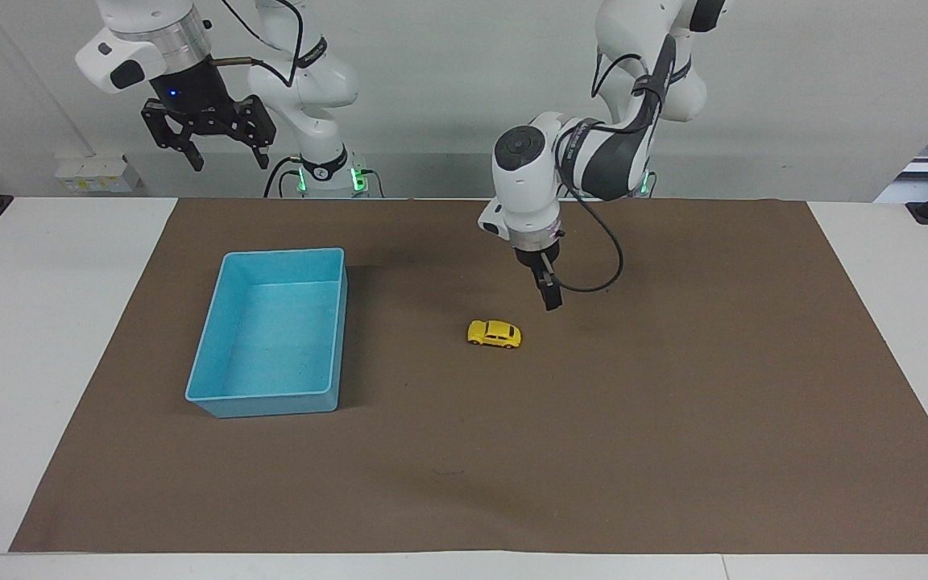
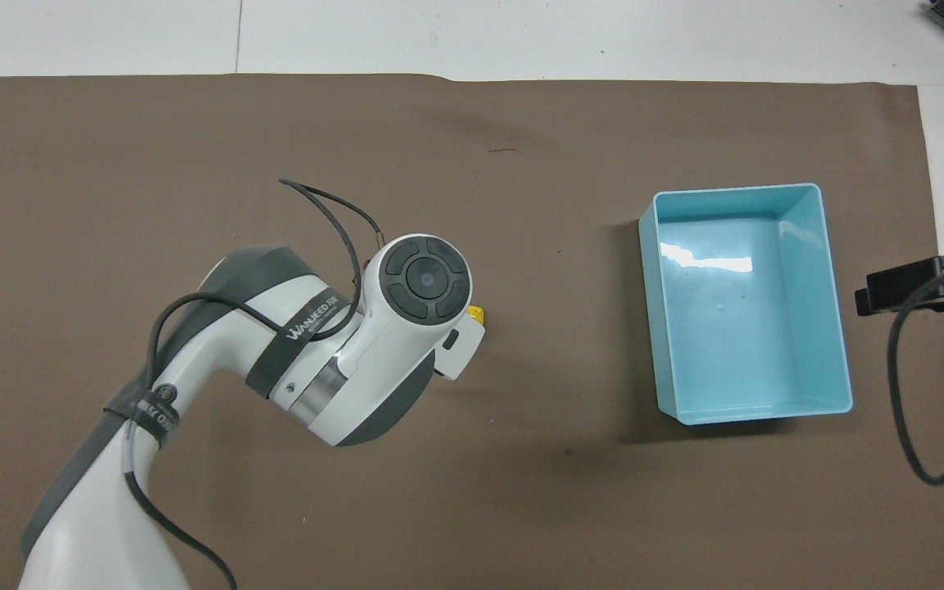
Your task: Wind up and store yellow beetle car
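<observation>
Your left gripper [image 1: 549, 296], released, hangs just beside the yellow beetle car [image 1: 494, 333] mid-mat, ready to grasp; right gripper [image 1: 208, 133] waits open beyond the tray [image 1: 341, 322]
</observation>
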`<move>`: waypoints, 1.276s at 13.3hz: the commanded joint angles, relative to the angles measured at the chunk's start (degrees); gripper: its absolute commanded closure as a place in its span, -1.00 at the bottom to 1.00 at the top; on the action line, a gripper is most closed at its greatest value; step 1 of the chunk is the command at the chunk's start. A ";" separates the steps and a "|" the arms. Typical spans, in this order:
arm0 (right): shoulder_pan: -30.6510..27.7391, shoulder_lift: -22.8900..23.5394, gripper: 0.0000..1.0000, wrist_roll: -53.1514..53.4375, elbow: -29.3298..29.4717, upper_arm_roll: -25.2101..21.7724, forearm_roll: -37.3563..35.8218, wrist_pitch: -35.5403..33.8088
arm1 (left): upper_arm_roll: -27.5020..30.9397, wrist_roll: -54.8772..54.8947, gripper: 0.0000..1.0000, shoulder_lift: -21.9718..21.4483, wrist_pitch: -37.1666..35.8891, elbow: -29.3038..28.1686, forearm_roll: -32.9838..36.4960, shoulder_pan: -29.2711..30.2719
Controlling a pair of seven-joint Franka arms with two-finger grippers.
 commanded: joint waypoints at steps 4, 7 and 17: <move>-0.48 -0.66 -1.00 0.69 -1.17 0.40 -0.41 1.16 | 1.02 -8.45 -1.00 7.43 10.37 0.42 6.63 -6.34; -0.48 -0.66 -1.00 0.69 -1.17 0.48 -0.41 1.16 | 1.02 -8.45 -1.00 7.96 14.86 -0.02 6.54 -6.08; -0.48 -0.66 -1.00 0.69 -1.17 0.40 -0.41 1.16 | 0.93 -8.01 -0.68 9.72 19.44 -1.34 6.54 -4.68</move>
